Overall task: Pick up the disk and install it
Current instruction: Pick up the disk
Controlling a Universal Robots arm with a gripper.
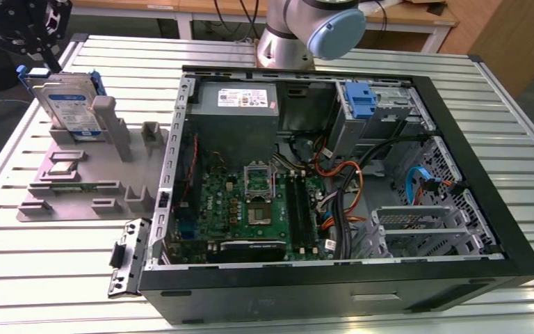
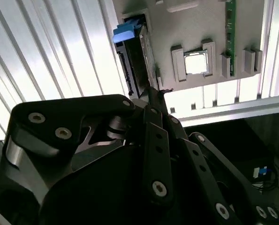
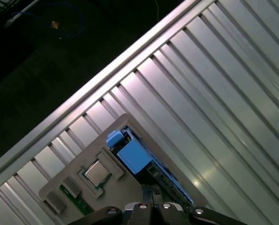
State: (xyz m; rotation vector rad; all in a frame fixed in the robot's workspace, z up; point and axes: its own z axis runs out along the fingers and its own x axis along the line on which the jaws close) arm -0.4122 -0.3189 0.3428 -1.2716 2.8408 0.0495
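The disk [image 1: 66, 104] stands upright on its short edge in a slot of a grey holder [image 1: 81, 205]. The holder lies on the ribbed metal bench [image 1: 26, 285] near the bench edge at the exterior view's left. The disk's label faces the exterior camera. The open computer case [image 1: 519, 259] lies well apart from the disk, toward the exterior view's right.

The gripper [image 1: 33, 49] hangs just above the disk's top edge, at the end nearest the bench's far corner. In both wrist views its black fingers [image 2: 153, 136] run together to a single point, with nothing seen between them. That point sits over one end of the disk's thin edge [image 2: 132, 65], with its blue frame [image 3: 133, 157] at both ends. Whether the tips touch the disk I cannot tell.

A square silver chip [image 2: 195, 63] and a narrow green board [image 2: 229, 28] lie in other pockets of the holder, beside the disk. Inside the case, a grey power-supply box [image 1: 239, 97] sits at the far wall, with a blue latch [image 1: 361, 101] beside it.
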